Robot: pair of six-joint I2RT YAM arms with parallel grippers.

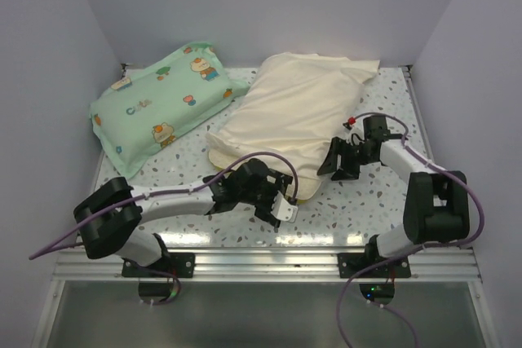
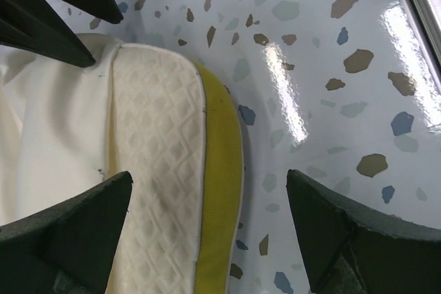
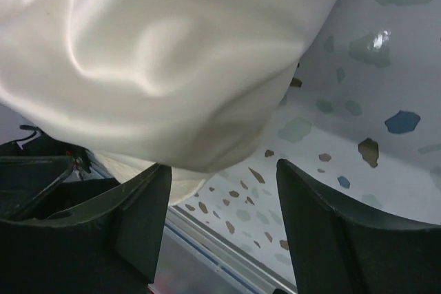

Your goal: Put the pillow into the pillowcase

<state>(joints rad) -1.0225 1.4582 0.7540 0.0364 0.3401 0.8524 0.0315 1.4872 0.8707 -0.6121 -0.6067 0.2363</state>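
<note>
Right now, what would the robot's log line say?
left claw: open over yellow-edged end of dimpled cream pillow | right claw: closing at edge of smooth cream fabric pillowcase | pillow end pokes out

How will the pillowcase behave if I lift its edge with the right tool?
Probably floppy: the pillowcase shows soft folds and drapes over the pillow, so a lifted edge should sag. Its sheen in the right wrist view suggests smooth, possibly slippery cloth, so it may slide between the closing right tool. It looks thin, likely light.
</note>
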